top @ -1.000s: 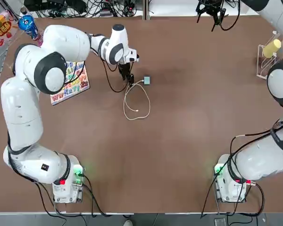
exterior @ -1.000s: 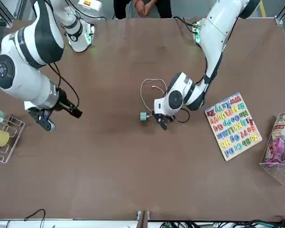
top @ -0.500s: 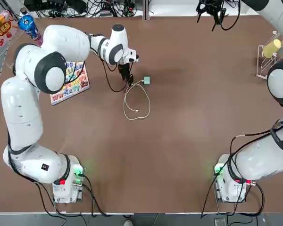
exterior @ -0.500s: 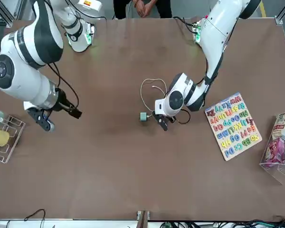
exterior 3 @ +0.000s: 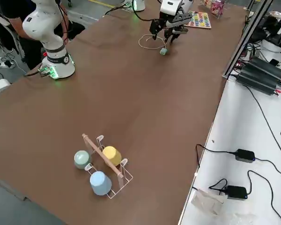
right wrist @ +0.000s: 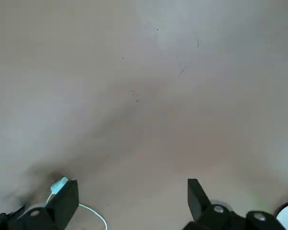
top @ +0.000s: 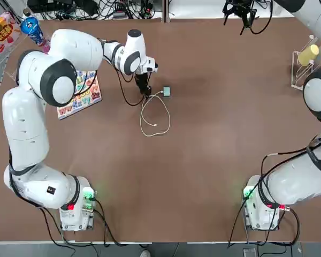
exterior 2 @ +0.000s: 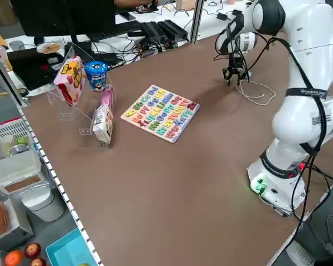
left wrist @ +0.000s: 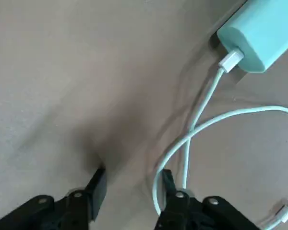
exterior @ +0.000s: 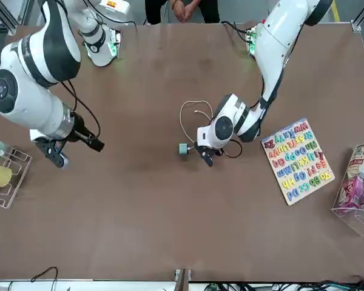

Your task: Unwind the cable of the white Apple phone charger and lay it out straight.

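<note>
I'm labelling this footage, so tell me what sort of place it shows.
Probably a robotics lab or test workspace: two white-and-black jointed robot arms stand at a wide brown table, a tangle of thin black cables lies behind it, and a colourful alphabet puzzle board looks like a practice object.

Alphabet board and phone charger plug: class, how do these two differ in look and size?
The alphabet board is a broad, flat panel; the charger plug is a small block. The board carries rows of colourful letters, while the plug is plain pale blue with a white cable attached. Both lie on the table.
</note>
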Controlling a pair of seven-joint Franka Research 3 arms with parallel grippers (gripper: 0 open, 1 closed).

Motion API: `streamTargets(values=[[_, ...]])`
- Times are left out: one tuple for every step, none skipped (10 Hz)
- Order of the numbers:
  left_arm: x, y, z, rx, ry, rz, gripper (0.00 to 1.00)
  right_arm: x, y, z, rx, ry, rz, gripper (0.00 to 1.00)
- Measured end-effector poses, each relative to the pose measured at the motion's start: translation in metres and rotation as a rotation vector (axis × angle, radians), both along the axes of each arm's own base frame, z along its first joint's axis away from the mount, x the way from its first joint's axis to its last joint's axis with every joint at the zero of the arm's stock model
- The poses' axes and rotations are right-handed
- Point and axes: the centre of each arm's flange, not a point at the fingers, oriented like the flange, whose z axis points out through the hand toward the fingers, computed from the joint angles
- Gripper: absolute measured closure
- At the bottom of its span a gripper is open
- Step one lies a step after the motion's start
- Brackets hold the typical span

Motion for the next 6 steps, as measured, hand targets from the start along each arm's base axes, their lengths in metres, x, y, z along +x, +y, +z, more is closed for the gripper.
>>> streamTargets(values=[[-0.0005, -0.0008, 0.0002, -0.001, 0.000, 0.000, 0.39, 0.0005, 0.0001, 0.0003, 0.001, -0.004, -0.001, 0.00], [-0.0011, -0.0017, 0.0005, -0.002, 0.001, -0.001, 0.38, 0.0008, 0.0001, 0.0004, 0.001, -0.006, -0.001, 0.00], [-0.0023, -0.0035, 0.0010, -0.003, 0.001, -0.001, 0.37, 0.0009, 0.0001, 0.0002, 0.001, -0.006, -0.001, 0.00], [-0.0047, -0.0066, 0.0013, -0.004, 0.003, 0.000, 0.39, 0.0011, 0.0001, -0.0003, 0.001, -0.006, -0.001, 0.00], [-0.0068, -0.0093, 0.0018, -0.005, 0.004, -0.001, 0.40, 0.0014, -0.0001, -0.0006, 0.001, -0.006, -0.002, 0.00], [-0.0075, -0.0103, 0.0021, -0.006, 0.005, -0.002, 0.50, 0.0016, -0.0005, -0.0007, 0.001, -0.006, -0.002, 0.00]])
